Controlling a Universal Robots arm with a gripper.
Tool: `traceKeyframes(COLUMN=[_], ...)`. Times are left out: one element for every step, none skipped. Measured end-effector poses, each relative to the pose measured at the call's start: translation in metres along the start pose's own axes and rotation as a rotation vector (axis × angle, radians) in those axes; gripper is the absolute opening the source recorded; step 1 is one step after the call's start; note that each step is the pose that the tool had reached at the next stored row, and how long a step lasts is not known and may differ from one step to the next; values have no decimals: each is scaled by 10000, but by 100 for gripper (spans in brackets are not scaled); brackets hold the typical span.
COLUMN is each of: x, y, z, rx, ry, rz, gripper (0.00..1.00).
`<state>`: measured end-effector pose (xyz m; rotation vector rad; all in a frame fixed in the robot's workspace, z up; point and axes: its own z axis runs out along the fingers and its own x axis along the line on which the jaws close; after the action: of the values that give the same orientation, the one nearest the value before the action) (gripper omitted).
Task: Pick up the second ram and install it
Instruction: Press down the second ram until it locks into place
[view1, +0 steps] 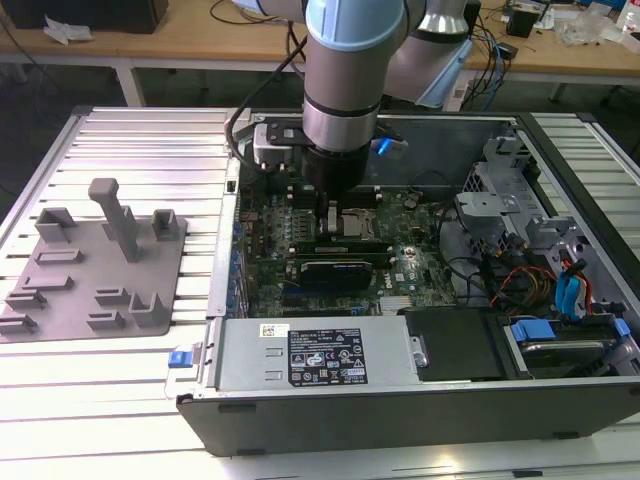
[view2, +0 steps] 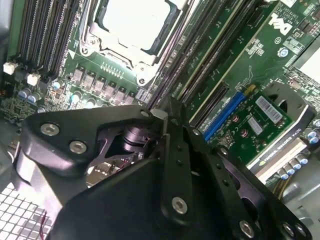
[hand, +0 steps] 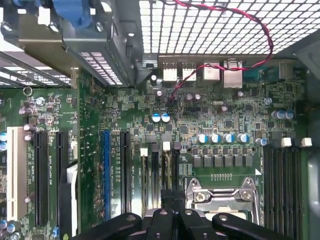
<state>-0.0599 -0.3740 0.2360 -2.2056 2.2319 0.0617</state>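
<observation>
**Shut fingers over the slots beside the socket**

In the exterior view the ram (view1: 348, 245) reads as a thin green strip standing in the slots between the socket (view1: 358, 222) and the black card (view1: 340, 270). Its long axis runs 9 to 3 o'clock. I judge it seated or nearly so, though the clips are too small to tell.

The gripper (view1: 332, 225) stands directly over it, with the strip's middle at about 5 o'clock from the tips and just beside them. In both wrist views the fingers (hand: 162, 216) are drawn together, and no stick shows between them. From the second wrist view the gripper (view2: 161, 116) points down at the slot rows (view2: 200, 75); I cannot tell whether it touches.

The board lies flat in the open case (view1: 400, 420), walled by the drive cage at 3 o'clock. The case sits on a slatted table (view1: 120, 150), with a grey fixture plate (view1: 100, 270) well apart at 9 o'clock.
</observation>
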Motion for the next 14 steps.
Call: traceKeyframes(x=[0, 0, -1, 0, 1, 1, 2, 2, 2, 2, 1, 2, 2, 2], y=[0, 0, -1, 0, -1, -1, -1, -1, -1, -1, -2, -2, -2, -2], z=[1, 2, 11, 29, 35, 49, 60, 61, 62, 64, 72, 74, 74, 75], rx=[0, 1, 3, -1, 0, -1, -3, -2, -1, 0, 0, 0, 1, 1], ry=[-1, -2, -6, -1, 0, -4, 1, 0, -3, -5, -8, -8, -8, -8], rz=[-1, 0, 0, 0, 0, 1, 1, 0, 0, 0, 0, 0, 0, 0], gripper=[8, 8, 8, 8, 8, 8, 8, 8, 8, 8, 8, 8, 8, 8])
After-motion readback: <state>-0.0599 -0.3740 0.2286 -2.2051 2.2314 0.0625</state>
